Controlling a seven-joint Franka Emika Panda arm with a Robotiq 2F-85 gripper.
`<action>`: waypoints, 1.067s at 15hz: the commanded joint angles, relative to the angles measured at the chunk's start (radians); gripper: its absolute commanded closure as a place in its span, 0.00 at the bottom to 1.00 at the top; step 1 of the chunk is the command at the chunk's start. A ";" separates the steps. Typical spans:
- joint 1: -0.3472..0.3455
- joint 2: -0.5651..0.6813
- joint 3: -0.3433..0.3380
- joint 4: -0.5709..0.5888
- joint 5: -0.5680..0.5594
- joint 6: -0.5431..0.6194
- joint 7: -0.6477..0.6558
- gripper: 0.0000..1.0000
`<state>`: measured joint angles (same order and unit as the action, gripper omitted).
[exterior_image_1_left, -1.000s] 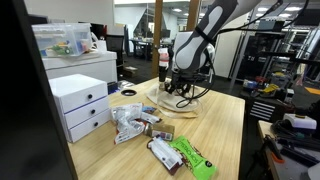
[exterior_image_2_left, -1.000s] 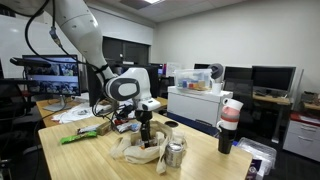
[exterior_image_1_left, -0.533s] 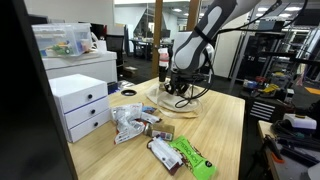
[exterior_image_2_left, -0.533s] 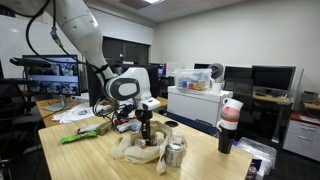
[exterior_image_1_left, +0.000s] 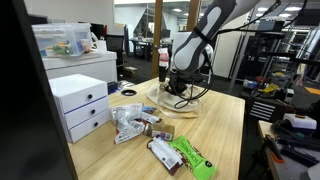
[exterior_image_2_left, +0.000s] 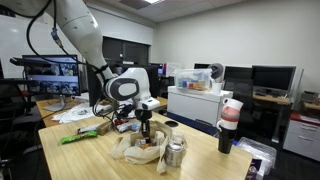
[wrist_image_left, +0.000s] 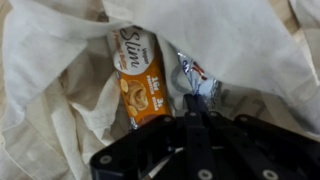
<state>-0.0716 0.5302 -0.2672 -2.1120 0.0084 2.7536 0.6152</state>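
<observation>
Snack bar (wrist_image_left: 140, 78) beside silver wrapper (wrist_image_left: 199, 78), on cloth (wrist_image_left: 55, 60).

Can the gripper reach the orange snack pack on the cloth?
Probably yes: the orange snack pack lies uncovered on the cloth near the gripper; only a silver wrapper sits beside it.

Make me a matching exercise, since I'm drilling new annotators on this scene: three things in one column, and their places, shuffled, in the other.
Things:
1. orange snack bar
2. green packet
3. white drawer unit

Places:
a. on the wooden table, among loose wrappers
b. on crumpled beige cloth, beside a silver wrapper
c. at the table's edge, drawers shut

Pairs: 1-b; 2-a; 3-c
</observation>
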 joint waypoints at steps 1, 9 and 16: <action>0.008 0.012 -0.005 0.000 0.029 0.017 -0.028 1.00; 0.018 0.015 -0.014 0.009 0.024 0.003 -0.017 0.40; 0.045 -0.025 -0.045 -0.014 0.010 -0.023 -0.012 0.00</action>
<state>-0.0422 0.5370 -0.2937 -2.1070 0.0084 2.7508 0.6152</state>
